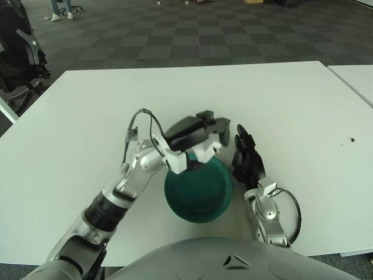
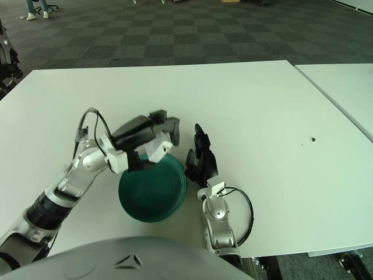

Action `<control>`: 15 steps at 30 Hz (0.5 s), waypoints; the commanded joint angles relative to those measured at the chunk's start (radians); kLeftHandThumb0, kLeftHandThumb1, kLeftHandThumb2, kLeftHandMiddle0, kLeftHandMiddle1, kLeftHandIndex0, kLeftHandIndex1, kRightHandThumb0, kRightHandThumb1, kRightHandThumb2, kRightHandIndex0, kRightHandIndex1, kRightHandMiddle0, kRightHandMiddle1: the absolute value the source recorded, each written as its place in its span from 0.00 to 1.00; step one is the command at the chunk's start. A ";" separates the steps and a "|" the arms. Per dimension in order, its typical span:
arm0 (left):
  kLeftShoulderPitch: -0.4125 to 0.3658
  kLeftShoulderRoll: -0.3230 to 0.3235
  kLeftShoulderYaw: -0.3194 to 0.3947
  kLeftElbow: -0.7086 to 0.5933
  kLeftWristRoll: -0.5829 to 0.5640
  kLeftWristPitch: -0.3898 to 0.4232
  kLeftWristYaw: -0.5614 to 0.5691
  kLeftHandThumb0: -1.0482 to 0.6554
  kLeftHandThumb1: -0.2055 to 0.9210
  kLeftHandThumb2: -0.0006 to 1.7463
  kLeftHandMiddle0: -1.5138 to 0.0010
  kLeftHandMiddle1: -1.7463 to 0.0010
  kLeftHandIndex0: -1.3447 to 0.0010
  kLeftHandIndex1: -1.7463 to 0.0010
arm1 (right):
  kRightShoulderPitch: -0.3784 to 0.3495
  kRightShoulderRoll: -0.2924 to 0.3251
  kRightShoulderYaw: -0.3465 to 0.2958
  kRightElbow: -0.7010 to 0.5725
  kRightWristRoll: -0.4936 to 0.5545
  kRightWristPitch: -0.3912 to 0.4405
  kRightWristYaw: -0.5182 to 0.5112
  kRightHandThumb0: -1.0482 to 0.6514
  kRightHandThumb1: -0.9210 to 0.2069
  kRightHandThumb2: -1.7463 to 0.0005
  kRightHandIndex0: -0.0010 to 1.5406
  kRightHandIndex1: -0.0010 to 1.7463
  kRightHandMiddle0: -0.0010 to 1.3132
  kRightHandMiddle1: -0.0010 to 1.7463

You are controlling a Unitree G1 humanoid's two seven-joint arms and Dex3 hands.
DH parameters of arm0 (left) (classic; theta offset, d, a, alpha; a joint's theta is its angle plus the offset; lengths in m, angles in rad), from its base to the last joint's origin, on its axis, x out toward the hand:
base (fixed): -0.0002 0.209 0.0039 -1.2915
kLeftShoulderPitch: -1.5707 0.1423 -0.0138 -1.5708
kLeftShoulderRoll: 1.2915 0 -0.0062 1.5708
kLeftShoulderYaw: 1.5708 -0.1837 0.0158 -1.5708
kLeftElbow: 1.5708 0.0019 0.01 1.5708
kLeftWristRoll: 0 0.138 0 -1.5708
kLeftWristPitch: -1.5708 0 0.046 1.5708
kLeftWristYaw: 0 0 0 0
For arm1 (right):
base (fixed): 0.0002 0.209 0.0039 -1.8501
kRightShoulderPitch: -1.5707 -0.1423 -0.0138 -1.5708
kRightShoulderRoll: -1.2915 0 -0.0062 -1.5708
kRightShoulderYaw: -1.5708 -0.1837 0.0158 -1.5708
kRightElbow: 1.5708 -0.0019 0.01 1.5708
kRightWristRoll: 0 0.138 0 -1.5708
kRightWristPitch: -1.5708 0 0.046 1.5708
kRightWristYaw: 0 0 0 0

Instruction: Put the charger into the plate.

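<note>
Left hand (image 1: 201,137) pinches the charger (image 1: 207,153), judged light and rigid, by its body over the plate (image 1: 198,195); right hand (image 1: 247,160) rests spread.

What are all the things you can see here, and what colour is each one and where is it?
plate: one, dark green, on the table close to the robot, between its two hands.
charger: one, white, held in the left hand above the far edge of the plate.
table: one, white, filling most of the view; the edge of a second white table shows at the far right.
floor: grey chequered carpet, behind the table.
chair: one, black, at the far left beside the table.
left hand: one, black fingers with silver arm, over the plate's far rim, gripping the charger.
right hand: one, black, just right of the plate, fingers relaxed.
</note>
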 commanded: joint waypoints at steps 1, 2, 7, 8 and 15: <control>0.015 0.004 -0.016 -0.030 0.022 0.017 -0.024 0.62 0.27 0.89 0.49 0.03 0.59 0.00 | 0.080 -0.020 -0.018 0.146 -0.003 0.069 -0.005 0.12 0.00 0.48 0.01 0.00 0.00 0.13; 0.019 0.003 -0.021 -0.036 0.026 0.022 -0.031 0.62 0.27 0.89 0.48 0.03 0.58 0.00 | 0.077 -0.021 -0.017 0.150 -0.009 0.062 -0.008 0.11 0.00 0.48 0.01 0.00 0.00 0.15; 0.013 0.028 -0.050 -0.034 0.069 0.011 -0.072 0.62 0.25 0.89 0.47 0.05 0.57 0.00 | 0.020 -0.048 0.000 0.162 -0.095 0.001 -0.040 0.09 0.00 0.48 0.03 0.01 0.00 0.16; 0.013 0.033 -0.054 -0.023 0.079 -0.005 -0.070 0.62 0.25 0.89 0.46 0.06 0.57 0.00 | 0.015 -0.052 0.003 0.156 -0.106 -0.006 -0.042 0.09 0.00 0.47 0.03 0.01 0.00 0.16; -0.006 0.052 -0.086 0.060 0.113 -0.059 -0.101 0.61 0.21 0.92 0.44 0.07 0.54 0.00 | 0.005 -0.071 0.012 0.177 -0.085 -0.074 -0.002 0.09 0.00 0.44 0.05 0.01 0.00 0.18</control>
